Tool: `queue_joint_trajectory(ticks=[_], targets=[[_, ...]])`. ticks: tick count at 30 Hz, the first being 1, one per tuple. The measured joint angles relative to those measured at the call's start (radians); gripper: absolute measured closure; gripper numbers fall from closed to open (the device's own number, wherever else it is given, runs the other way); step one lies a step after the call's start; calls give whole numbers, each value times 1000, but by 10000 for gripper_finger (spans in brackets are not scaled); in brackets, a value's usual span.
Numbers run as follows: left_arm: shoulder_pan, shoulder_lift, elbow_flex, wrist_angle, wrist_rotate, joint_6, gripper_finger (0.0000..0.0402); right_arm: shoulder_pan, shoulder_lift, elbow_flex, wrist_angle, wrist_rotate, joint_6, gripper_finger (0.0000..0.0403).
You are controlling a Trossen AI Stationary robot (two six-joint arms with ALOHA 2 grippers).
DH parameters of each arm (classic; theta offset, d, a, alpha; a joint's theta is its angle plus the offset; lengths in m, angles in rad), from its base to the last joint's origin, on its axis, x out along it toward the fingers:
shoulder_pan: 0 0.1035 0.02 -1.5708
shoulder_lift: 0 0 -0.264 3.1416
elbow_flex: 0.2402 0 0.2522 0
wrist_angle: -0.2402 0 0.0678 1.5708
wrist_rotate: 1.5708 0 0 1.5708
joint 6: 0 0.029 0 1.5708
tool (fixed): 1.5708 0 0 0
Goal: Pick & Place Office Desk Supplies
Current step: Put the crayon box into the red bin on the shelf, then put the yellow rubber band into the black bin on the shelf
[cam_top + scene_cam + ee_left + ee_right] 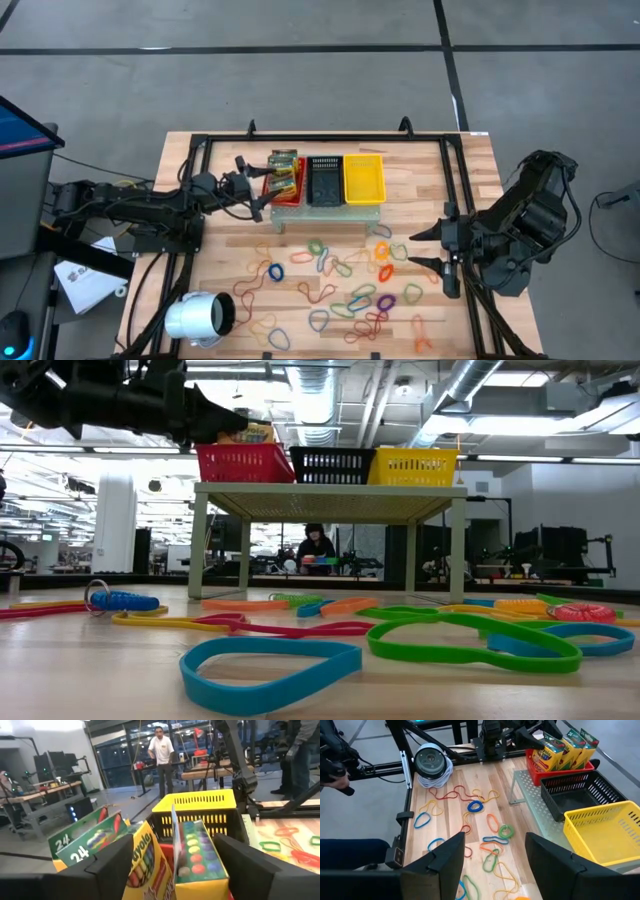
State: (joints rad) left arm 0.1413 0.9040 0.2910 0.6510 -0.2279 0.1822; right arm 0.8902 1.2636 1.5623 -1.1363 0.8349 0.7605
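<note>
Loose coloured rubber-band loops [345,290] litter the wooden table [440,160] near a white cylinder [195,318]. Green-yellow crayon packets [284,172] fill the red mesh basket [287,194]; the left gripper [256,180] hovers released above, the right gripper [432,248] spread empty.

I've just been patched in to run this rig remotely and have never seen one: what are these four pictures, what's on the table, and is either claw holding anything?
Two dark robot arms work at a wooden table. One picture looks straight down, one looks level across the tabletop, and two come from cameras on the arms' wrists. Coloured rubber bands lie scattered on the wood, with a white cylinder near one corner. A small raised shelf carries a red basket holding crayon boxes, a black basket and a yellow basket. The left gripper is at the red basket, fingers spread around the boxes, gripping nothing. The right gripper waits open over the table's right side, empty.
</note>
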Motion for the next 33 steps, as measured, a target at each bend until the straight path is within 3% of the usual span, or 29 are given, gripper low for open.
queue_joint_trajectory(ticks=[7, 17, 22, 27, 30, 33], targets=[[-45, -24, 50, -131, -46, 4, 144, 0, 0, 0, -13, 0, 0, 198], [-76, -186, 88, -192, -84, 4, 147, -5, 1, 0, -29, 1, 16, 198], [-114, -254, 152, -206, -81, 4, 147, -59, 1, 0, -148, -13, 179, 198], [-214, -321, 260, -309, -83, 35, 147, -132, 0, -7, -329, -95, 431, 198], [-305, -353, 319, -431, -182, 115, 149, -167, 0, -58, -378, -149, 495, 198], [-407, -374, 363, -567, -384, 131, 159, -183, 1, -127, -377, -187, 499, 198]])
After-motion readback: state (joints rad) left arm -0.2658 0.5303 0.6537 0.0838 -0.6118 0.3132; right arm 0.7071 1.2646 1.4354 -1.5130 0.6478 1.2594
